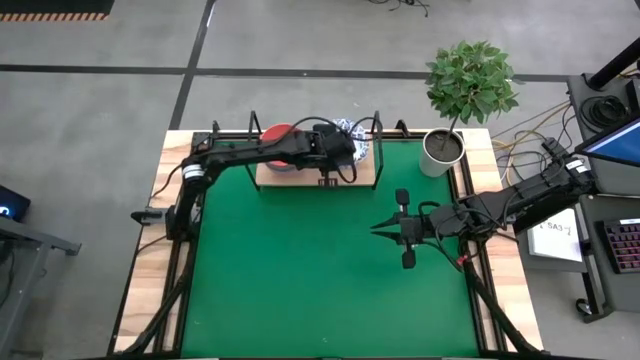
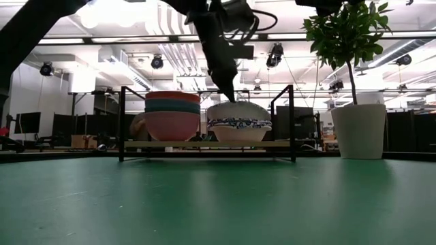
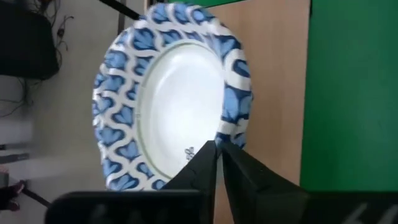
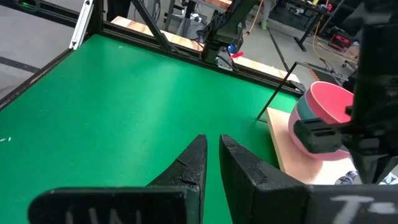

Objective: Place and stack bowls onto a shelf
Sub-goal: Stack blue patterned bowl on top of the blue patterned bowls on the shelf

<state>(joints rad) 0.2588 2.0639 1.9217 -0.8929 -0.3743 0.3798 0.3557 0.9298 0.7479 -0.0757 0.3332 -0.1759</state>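
Blue-rimmed bowl (image 3: 171, 99) sits with the shut, empty left pincer at its rim; it should withdraw gently, lifting straight up.

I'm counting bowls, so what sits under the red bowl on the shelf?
Under the plain red bowl a grey-blue bowl and a pink bowl are nested on the light-wood shelf board. Any bowl hidden inside that stack cannot be seen.
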